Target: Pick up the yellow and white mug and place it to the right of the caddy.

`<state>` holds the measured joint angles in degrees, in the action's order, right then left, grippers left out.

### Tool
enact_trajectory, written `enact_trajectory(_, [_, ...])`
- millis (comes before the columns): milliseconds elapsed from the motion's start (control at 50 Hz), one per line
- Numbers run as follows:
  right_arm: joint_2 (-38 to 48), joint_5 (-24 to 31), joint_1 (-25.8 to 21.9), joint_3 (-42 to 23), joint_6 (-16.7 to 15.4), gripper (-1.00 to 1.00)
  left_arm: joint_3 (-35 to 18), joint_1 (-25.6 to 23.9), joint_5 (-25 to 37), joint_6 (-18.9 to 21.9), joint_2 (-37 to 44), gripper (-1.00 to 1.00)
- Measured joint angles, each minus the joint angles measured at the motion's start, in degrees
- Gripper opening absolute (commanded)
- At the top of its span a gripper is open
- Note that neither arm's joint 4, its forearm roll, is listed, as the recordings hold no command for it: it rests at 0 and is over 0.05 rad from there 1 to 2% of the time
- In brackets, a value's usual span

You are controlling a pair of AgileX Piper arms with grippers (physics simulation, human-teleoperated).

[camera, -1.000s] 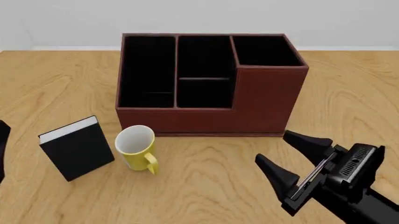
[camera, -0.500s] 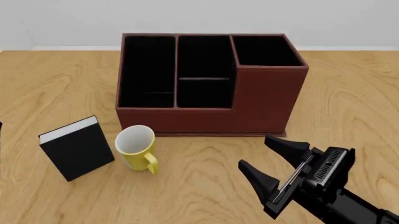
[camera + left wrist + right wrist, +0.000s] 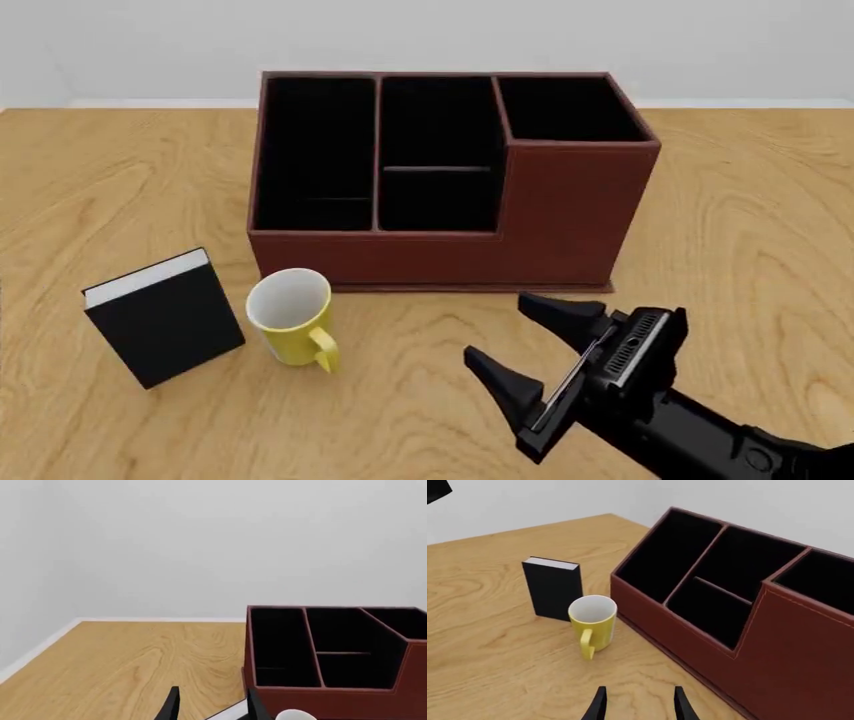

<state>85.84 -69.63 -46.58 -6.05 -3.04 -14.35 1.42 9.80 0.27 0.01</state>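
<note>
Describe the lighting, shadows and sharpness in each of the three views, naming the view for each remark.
Front view: even, diffuse light, no glare; the yellow and white mug and the book cast almost no shadow. Right wrist view: everything sharp, and the caddy has compartments rendered flat black. Left wrist view: mostly plain wall, with the mug's rim cut off at the frame edge.

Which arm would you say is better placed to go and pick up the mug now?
The right. Its open gripper is over the table near the yellow and white mug, facing it, with bare table between. The left gripper is outside the front view.
</note>
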Motion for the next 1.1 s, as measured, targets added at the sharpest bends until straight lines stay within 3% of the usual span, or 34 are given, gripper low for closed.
enact_trajectory(1100, [17.21, -0.26, -5.47, -13.4, -1.19, 1.0, -5.42, 1.59, 3.79, -0.3, -0.01, 1.0])
